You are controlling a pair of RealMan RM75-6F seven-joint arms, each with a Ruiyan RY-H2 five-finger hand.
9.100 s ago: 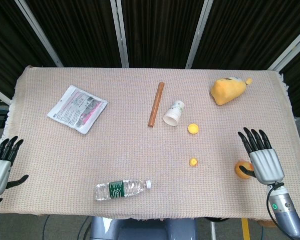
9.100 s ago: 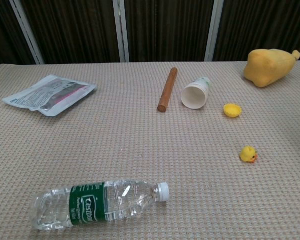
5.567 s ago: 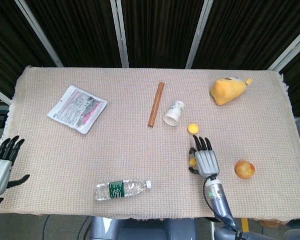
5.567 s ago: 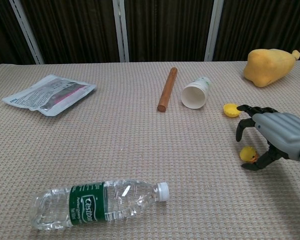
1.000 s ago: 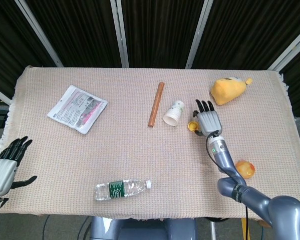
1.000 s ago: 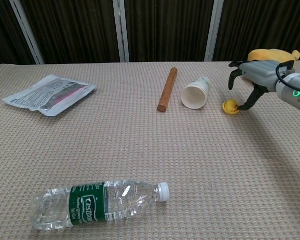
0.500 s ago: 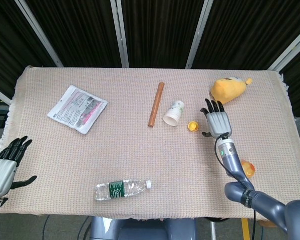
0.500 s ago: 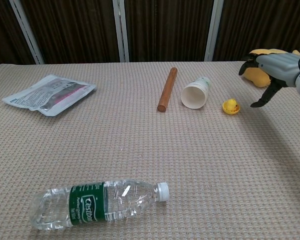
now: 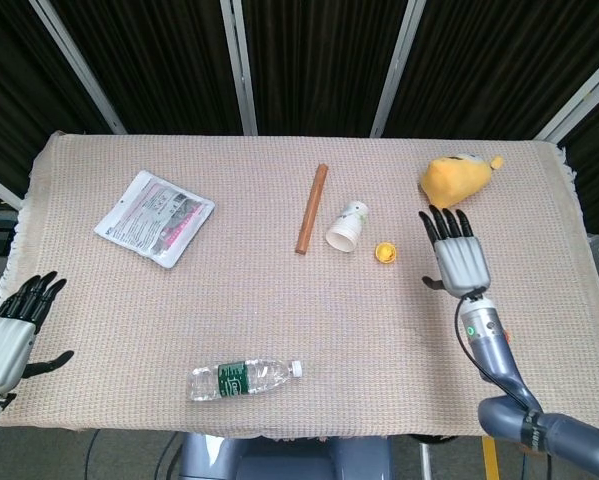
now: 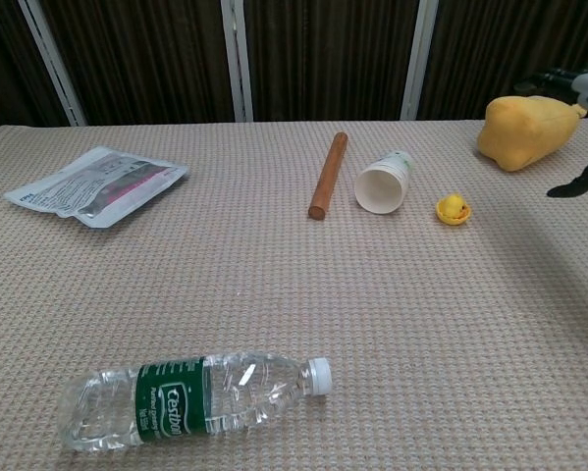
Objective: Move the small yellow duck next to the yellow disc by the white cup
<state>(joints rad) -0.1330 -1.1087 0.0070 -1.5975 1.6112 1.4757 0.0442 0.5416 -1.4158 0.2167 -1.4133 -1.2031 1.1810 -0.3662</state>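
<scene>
We read the placing step as done: the duck (image 10: 454, 205) sits on top of the yellow disc (image 10: 454, 217), just beside the white cup (image 10: 382, 185) that lies on its side. Our right hand (image 9: 459, 254) is empty, fingers spread, clear of the disc and near the yellow plush toy (image 9: 456, 180). Our left hand (image 9: 9, 335) is empty too, fingers apart, at the near table (image 9: 279, 330) edge. Next move, we judge: just park the right arm without brushing the plush toy.
</scene>
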